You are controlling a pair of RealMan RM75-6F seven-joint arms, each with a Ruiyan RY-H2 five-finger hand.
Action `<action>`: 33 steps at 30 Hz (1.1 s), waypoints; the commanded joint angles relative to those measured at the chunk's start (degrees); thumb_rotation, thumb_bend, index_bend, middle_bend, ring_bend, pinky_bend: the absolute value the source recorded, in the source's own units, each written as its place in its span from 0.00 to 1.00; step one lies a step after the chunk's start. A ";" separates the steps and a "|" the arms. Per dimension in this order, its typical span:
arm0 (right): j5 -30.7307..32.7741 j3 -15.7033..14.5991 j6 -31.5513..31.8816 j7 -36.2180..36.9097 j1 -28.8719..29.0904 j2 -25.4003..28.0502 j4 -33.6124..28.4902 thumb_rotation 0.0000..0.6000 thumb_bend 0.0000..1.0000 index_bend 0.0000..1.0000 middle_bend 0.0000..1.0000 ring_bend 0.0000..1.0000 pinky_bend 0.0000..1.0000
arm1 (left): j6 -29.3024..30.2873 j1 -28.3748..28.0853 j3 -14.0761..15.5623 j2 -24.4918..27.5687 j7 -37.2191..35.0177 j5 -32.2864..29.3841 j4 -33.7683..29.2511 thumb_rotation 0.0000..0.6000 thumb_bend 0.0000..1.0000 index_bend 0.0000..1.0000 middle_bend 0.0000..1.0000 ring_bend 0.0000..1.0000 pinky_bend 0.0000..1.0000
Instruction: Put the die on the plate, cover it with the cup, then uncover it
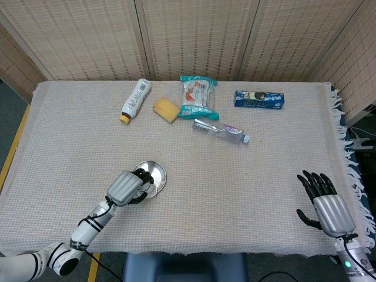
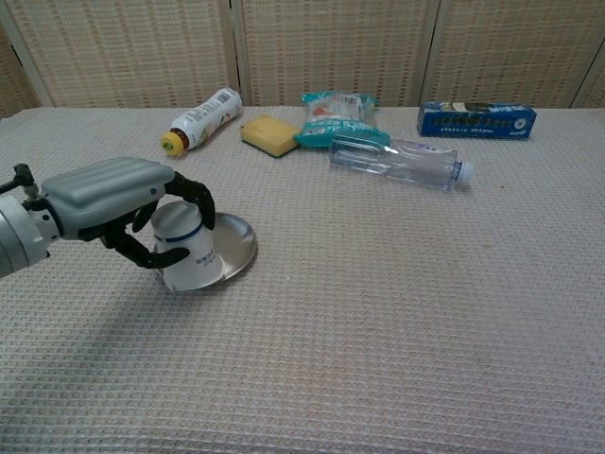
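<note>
Cup (image 2: pixel 187 255), white and upside down, gripped by left robot hand (image 2: pixel 113 203) over steel plate (image 2: pixel 236 244) near desk's (image 2: pixel 397 312) left front; die hidden; right robot hand (image 1: pixel 329 205) spread, empty, far right

White cup (image 2: pixel 187 251) is held upside down above the steel plate (image 2: pixel 239 246).

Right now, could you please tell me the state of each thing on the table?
cup: upside down above the plate, gripped by the left hand
plate: partly covered by the cup
die: hidden
right hand: open, holding nothing
clear bottle: lying on its side
white bottle: lying on its side
</note>
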 commanded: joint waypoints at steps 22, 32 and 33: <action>1.25 0.36 -1.27 -0.57 0.42 -0.21 0.13 0.88 0.22 0.00 0.00 0.00 0.00 | -1.16 -1.68 -1.93 -4.64 0.61 -0.68 9.34 1.00 0.39 0.39 0.40 0.28 0.66; 2.32 0.68 -2.18 -0.88 0.74 -0.51 0.50 0.88 0.22 0.00 0.00 0.00 0.00 | -0.73 -2.38 -2.42 -7.23 0.10 -0.41 16.21 1.00 0.39 0.40 0.41 0.29 0.66; 2.42 0.74 -2.24 -0.92 0.78 -0.57 0.54 0.87 0.22 0.00 0.00 0.00 0.00 | -0.35 -2.46 -2.44 -7.65 -0.31 -0.10 17.06 1.00 0.39 0.40 0.41 0.29 0.66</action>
